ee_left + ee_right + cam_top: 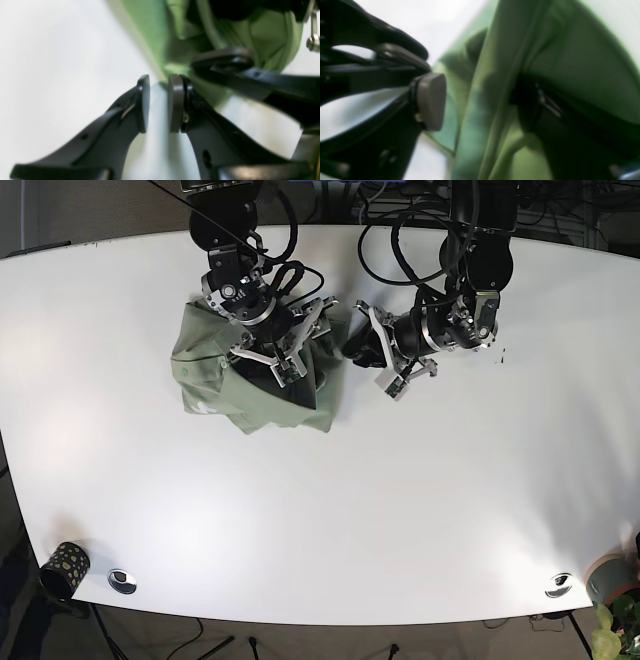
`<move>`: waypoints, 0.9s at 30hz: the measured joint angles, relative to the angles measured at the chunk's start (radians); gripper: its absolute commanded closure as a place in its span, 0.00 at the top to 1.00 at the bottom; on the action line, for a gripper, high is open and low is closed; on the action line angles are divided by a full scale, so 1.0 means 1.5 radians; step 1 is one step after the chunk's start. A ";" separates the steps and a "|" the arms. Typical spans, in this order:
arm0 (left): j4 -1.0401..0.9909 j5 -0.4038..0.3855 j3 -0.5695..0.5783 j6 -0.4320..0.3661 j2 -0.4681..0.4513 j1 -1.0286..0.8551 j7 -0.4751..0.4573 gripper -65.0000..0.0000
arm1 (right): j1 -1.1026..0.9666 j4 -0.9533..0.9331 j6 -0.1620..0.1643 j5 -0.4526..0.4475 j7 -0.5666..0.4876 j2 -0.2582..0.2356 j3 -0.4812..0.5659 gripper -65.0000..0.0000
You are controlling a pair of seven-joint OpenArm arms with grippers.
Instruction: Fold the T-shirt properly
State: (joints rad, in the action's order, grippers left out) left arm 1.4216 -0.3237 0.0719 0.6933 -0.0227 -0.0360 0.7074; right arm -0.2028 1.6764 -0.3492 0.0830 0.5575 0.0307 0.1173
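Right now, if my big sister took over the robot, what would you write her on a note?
Left pincer: slightly open, holding nothing, at the edge of the green T-shirt.
Right pincer: over the shirt with cloth bunched between its fingers; the blurry view does not show whether it grips.
The shirt lies crumpled on the white table, toward the far side.
Done: no neat fold yet.
Left: spread it flat, fold sleeves and body.
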 measured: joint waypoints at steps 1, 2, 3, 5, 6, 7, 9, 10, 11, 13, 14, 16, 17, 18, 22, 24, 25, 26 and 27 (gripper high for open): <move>-0.005 -0.002 0.000 0.000 -0.002 0.000 -0.009 0.17 | 0.000 0.002 0.003 0.000 0.000 0.000 0.000 0.34; -0.009 -0.002 0.000 0.000 -0.002 0.000 -0.019 0.17 | 0.000 0.004 0.003 0.001 0.000 0.000 0.000 0.28; -0.015 -0.003 0.000 0.000 -0.002 0.000 -0.031 0.17 | 0.000 0.005 0.004 0.000 0.000 0.000 0.000 0.20; -0.028 -0.007 0.008 0.000 -0.002 0.000 -0.052 0.17 | 0.000 0.008 0.004 0.000 0.000 0.000 0.000 0.12; -0.034 -0.009 0.016 0.000 -0.003 0.001 -0.062 0.17 | 0.000 0.008 0.003 0.000 0.001 0.000 0.000 0.10; -0.039 -0.010 0.025 0.000 -0.003 0.002 -0.069 0.17 | 0.000 0.008 0.004 0.000 0.000 0.000 0.000 0.10; -0.044 -0.012 0.033 0.001 -0.001 0.002 -0.071 0.17 | -0.001 0.015 0.004 0.001 0.002 0.000 0.000 0.10; -0.045 -0.012 0.036 0.000 0.001 0.002 -0.072 0.17 | -0.004 0.022 0.004 0.001 0.002 0.000 0.000 0.10; -0.045 -0.012 0.036 0.001 0.002 0.002 -0.071 0.17 | -0.006 0.031 0.003 0.000 0.003 0.000 0.000 0.09; -0.046 -0.012 0.036 0.001 0.001 0.002 -0.071 0.17 | -0.013 0.052 0.002 0.002 0.002 0.000 -0.001 0.09; -0.047 -0.012 0.036 0.002 0.001 0.002 -0.071 0.17 | -0.016 0.062 0.002 0.003 0.004 0.000 -0.001 0.09; -0.047 -0.014 0.036 0.003 0.000 0.001 -0.072 0.17 | -0.020 0.084 0.000 -0.001 0.019 0.000 0.000 0.10; -0.047 -0.014 0.036 0.002 0.000 0.000 -0.071 0.17 | -0.021 0.100 -0.006 0.000 0.030 0.000 0.001 0.10; -0.047 -0.014 0.036 0.002 0.000 0.000 -0.072 0.17 | -0.020 0.111 -0.009 -0.004 0.038 0.000 0.001 0.10; -0.047 -0.014 0.036 0.003 0.000 0.000 -0.074 0.17 | -0.007 0.136 -0.022 -0.003 0.057 0.002 0.003 0.10; -0.047 -0.014 0.036 0.003 0.000 0.000 -0.074 0.17 | 0.003 0.136 -0.047 -0.003 0.071 0.004 0.003 0.10; -0.047 -0.014 0.036 0.002 0.000 0.000 -0.074 0.17 | 0.007 0.135 -0.056 -0.003 0.076 0.005 0.003 0.10; -0.047 -0.015 0.036 0.002 0.000 0.000 -0.074 0.17 | 0.012 0.134 -0.060 -0.005 0.083 0.006 0.006 0.10; -0.047 -0.015 0.036 0.003 0.000 0.000 -0.074 0.17 | 0.017 0.129 -0.063 -0.005 0.086 0.012 0.005 0.10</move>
State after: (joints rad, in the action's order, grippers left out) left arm 1.3518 -0.3458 0.1257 0.6971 -0.0223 -0.0364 0.5968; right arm -0.1772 1.8702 -0.4435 0.0750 0.6861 0.0483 0.1249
